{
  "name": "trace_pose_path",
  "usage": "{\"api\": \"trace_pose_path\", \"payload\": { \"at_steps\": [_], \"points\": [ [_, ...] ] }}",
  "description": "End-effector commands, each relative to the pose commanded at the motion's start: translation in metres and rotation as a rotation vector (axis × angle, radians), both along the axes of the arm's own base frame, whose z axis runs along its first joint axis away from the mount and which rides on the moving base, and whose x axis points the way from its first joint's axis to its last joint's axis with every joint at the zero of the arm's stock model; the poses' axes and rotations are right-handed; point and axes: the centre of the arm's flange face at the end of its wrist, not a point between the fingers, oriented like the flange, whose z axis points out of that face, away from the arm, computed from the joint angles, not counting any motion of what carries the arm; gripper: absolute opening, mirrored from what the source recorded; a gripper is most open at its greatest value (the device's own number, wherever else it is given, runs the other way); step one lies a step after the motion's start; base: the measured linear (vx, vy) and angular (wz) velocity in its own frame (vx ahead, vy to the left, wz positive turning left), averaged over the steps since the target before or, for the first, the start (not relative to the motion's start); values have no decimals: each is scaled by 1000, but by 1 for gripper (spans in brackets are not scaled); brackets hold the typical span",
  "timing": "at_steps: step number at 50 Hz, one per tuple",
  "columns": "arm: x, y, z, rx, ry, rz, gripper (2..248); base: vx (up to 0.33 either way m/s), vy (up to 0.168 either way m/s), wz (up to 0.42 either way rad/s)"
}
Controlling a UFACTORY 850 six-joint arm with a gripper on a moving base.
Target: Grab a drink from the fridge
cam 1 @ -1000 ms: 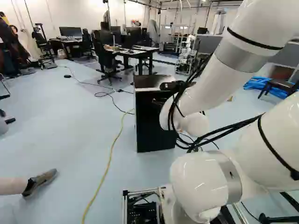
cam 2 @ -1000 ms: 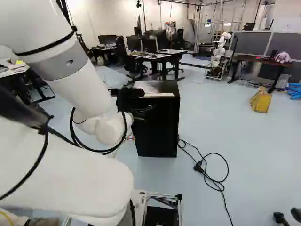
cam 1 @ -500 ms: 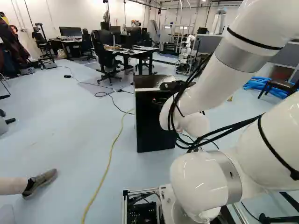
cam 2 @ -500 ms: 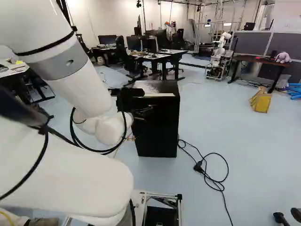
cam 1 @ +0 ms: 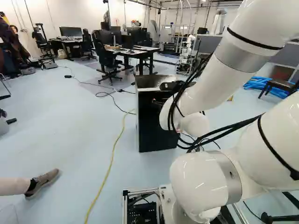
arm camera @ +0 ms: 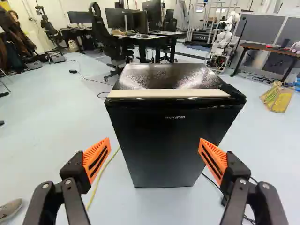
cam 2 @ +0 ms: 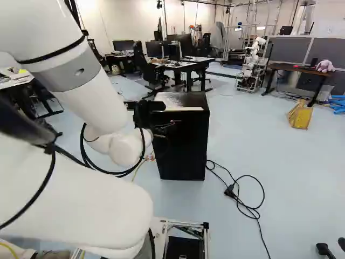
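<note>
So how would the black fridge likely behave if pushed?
The fridge looks boxy and flat-sided, so probably stiff. Its bulk suggests it would be heavy to shift. Standing taller than wide, it might tip if pushed high up.

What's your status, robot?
Pincer open, empty. Fridge ahead, door closed, no drink in sight. Nothing seen between pincer and fridge.

Fridge (arm camera: 157, 136): compact, black, box-shaped unit with glossy top and pale strip (arm camera: 168, 93) along the upper front edge. Door closed. Unit stands upright on the light blue floor (arm camera: 51, 117), front toward the wrist view.
</note>
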Motion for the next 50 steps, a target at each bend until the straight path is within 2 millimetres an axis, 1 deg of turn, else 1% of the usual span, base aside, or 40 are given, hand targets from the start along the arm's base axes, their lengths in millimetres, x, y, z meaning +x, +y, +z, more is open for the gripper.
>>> {"api": "trace_pose_path", "payload": {
  "at_steps": [16, 35, 50],
  "points": [
    [0, 0, 0, 0, 0, 0, 247, -1, 71, -3],
    [0, 1, 0, 0, 0, 5, 247, 0, 1, 0],
    [1, 10, 0, 1, 1, 36, 247, 0, 0, 0]
  ]
}}
